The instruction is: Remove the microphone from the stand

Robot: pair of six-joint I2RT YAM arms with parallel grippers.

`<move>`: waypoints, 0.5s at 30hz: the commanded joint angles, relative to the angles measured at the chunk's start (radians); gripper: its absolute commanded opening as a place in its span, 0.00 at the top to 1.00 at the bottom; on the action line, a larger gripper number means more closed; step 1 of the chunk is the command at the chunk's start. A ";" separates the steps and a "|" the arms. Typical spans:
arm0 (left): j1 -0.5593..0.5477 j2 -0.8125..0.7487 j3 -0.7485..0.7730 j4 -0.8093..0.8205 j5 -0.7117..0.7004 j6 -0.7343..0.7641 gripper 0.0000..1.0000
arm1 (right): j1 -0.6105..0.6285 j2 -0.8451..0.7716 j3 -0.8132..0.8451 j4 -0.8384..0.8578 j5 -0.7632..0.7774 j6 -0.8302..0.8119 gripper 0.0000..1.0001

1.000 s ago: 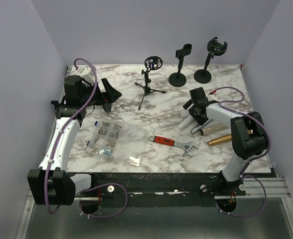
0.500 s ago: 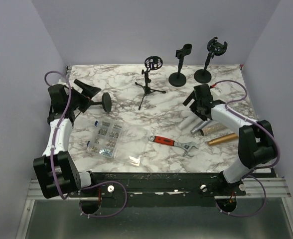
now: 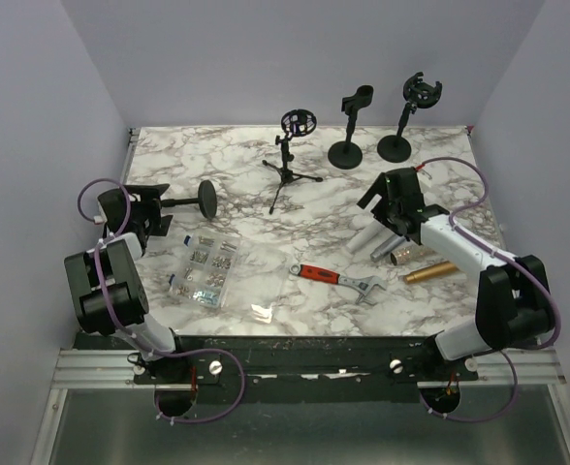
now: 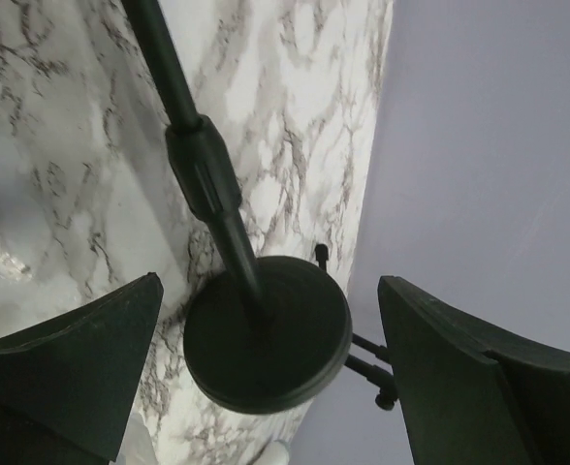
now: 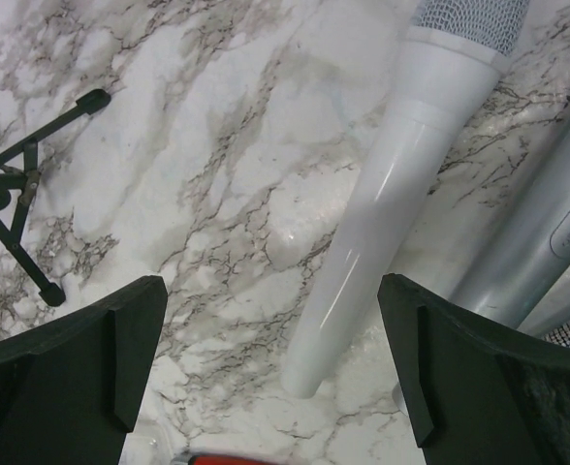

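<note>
Pulled back nearward since the last frame, the left gripper (image 4: 268, 282) gapes wide and empty, the black round-based metal stand (image 3: 207, 198) lying before it, well left of the red-handled steel wrench (image 3: 338, 278). Just beyond-right of the wrench, the white plastic microphone (image 5: 392, 184) lies off any stand, long axis crossing the closing line of the nearer, wide-open right gripper (image 5: 270, 282).

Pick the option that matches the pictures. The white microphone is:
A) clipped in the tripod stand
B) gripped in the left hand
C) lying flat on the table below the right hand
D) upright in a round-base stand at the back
C: the right wrist view shows the white microphone lying flat on the marble table, with the right hand open above it and not gripping it.
</note>
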 commanded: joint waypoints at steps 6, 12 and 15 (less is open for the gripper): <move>0.022 0.181 -0.045 0.339 -0.080 -0.092 0.09 | 0.003 -0.086 -0.067 0.027 -0.021 -0.020 0.00; 0.022 0.282 -0.033 0.484 -0.045 -0.101 0.18 | 0.003 -0.090 -0.068 0.026 -0.037 -0.017 0.00; 0.022 0.294 -0.023 0.492 -0.053 -0.099 0.21 | 0.003 -0.095 -0.068 0.019 -0.044 -0.012 0.00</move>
